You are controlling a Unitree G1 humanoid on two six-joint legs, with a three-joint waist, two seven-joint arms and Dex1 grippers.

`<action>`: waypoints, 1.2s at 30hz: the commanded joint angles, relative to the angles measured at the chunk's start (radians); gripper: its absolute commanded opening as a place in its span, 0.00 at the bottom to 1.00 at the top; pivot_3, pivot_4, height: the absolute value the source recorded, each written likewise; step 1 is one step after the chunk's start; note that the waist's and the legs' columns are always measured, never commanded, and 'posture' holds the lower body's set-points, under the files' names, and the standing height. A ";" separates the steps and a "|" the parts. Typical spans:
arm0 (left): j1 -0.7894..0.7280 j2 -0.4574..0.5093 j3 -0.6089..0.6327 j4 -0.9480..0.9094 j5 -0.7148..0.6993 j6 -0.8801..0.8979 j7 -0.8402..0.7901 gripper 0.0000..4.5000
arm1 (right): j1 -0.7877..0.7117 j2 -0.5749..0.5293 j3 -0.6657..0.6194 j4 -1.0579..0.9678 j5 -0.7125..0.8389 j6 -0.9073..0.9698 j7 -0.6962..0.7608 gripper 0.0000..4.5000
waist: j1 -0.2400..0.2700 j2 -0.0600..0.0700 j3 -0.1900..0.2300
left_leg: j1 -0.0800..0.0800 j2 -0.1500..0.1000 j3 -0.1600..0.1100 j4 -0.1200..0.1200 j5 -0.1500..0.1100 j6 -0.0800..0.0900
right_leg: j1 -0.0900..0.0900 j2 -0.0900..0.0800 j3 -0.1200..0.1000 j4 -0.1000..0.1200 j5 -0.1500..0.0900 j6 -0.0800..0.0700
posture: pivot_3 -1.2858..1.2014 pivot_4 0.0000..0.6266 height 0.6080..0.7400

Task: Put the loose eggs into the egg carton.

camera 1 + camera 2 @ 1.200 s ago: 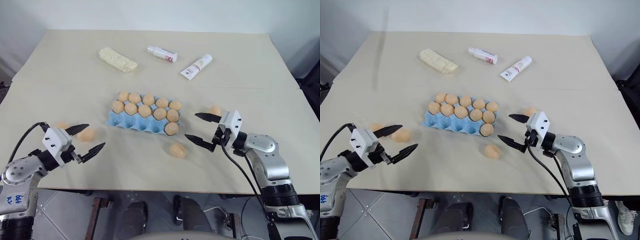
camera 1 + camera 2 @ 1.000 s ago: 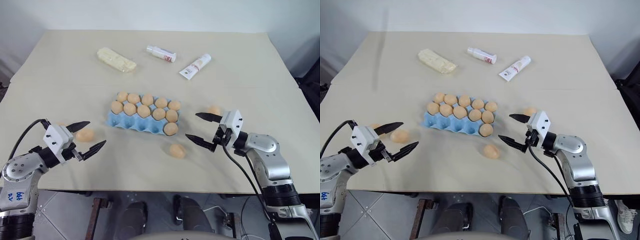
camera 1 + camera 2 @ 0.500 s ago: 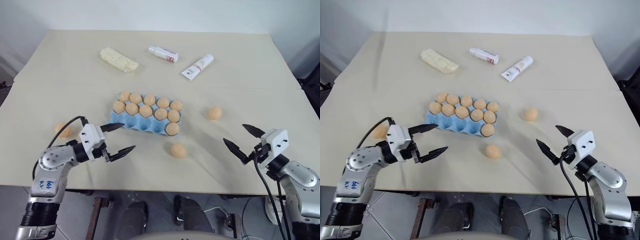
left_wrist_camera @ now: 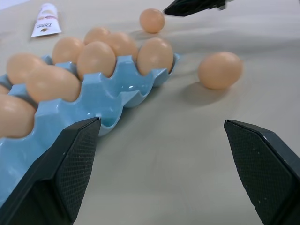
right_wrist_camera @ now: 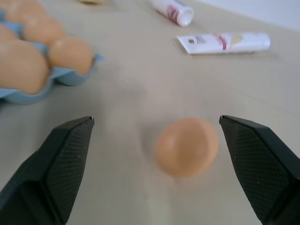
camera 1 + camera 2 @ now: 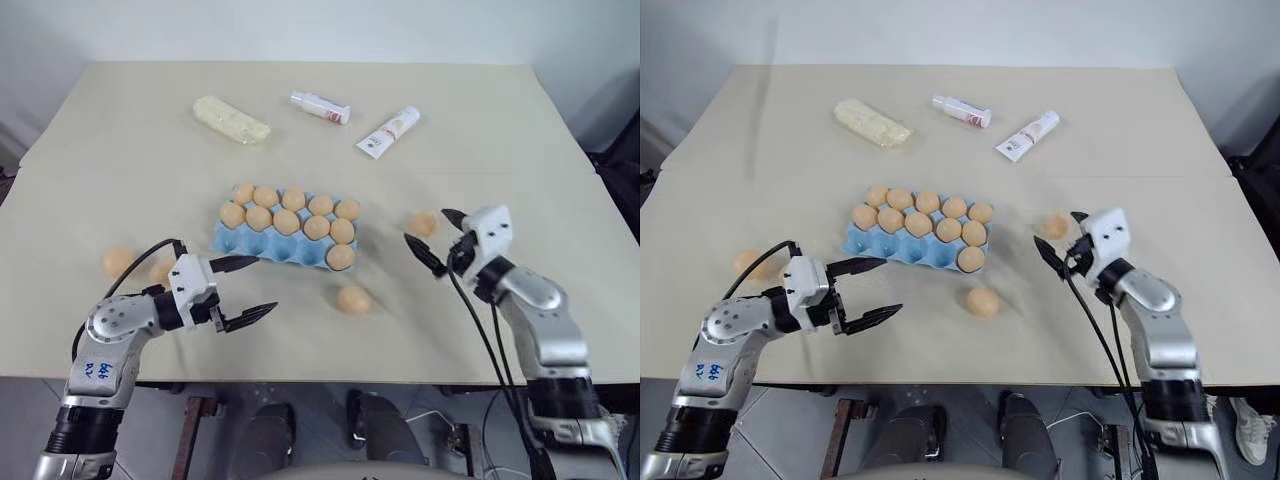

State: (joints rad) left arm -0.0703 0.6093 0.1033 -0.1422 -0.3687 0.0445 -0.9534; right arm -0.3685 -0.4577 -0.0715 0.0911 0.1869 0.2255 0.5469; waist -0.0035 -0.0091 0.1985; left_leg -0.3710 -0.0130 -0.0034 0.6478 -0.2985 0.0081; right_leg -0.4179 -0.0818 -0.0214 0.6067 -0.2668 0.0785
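Beige and matte, the table (image 6: 500,130) carries the light blue egg carton (image 6: 232,240) near its middle, with eleven tan-orange eggs seated in its two far rows and at the right end of the near row, while the rest of the near row's cups stand empty. Four loose eggs lie on the bare surface: one (image 6: 352,298) just in front of the carton's right end, one (image 6: 423,223) to the carton's right, and two on the left side, an outer one (image 6: 117,262) and an inner one (image 6: 161,272) partly hidden behind the left arm. At the far side lie a pale yellow wrapped block (image 6: 232,120), a small white bottle (image 6: 321,107) and a white tube (image 6: 388,132). Low over the table, the left gripper (image 6: 248,289) points rightward just in front of the carton, jaws spread wide and holding nothing; its wrist view looks along the carton's near edge toward the egg in front. Likewise spread wide and empty, the right gripper (image 6: 432,236) points at the egg to the carton's right, which sits between its two fingers (image 5: 65,164) in the wrist view, not touched.
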 commanded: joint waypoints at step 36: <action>0.233 0.001 0.203 -0.093 -0.053 0.024 0.117 1.00 | -0.239 0.212 0.392 -0.106 -0.004 0.093 0.220 0.66 | -0.024 -0.001 -0.001 | -0.003 0.003 0.008 -0.001 -0.002 -0.002 | -0.011 0.002 0.007 0.006 -0.001 -0.001 | 0.52 0.24 1.00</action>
State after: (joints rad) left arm 0.1506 0.6070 0.2743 -0.1933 -0.3981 0.0736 -0.8385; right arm -0.5874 -0.2560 0.3204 0.0051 0.1776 0.3427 0.7562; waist -0.0280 -0.0103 0.1978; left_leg -0.3740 -0.0097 0.0045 0.6466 -0.3004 0.0064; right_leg -0.4285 -0.0794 -0.0146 0.6128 -0.2676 0.0771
